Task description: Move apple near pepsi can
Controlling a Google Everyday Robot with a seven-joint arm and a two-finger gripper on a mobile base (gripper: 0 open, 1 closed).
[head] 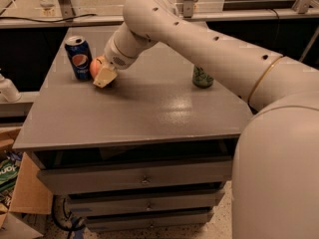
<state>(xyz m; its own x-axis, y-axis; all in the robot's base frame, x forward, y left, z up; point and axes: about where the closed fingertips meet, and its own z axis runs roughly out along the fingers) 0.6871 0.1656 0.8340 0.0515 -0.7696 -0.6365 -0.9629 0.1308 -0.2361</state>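
Note:
The dark blue pepsi can stands upright at the back left of the grey table. The red-orange apple is just right of the can, low over or on the tabletop. My gripper reaches in from the right and is opening around the apple; its cream fingers cover the apple's right and front side. No gap shows between the apple and the can.
A green can stands at the back right of the table, partly hidden behind my arm. The table has drawers below. A cardboard box sits on the floor at the left.

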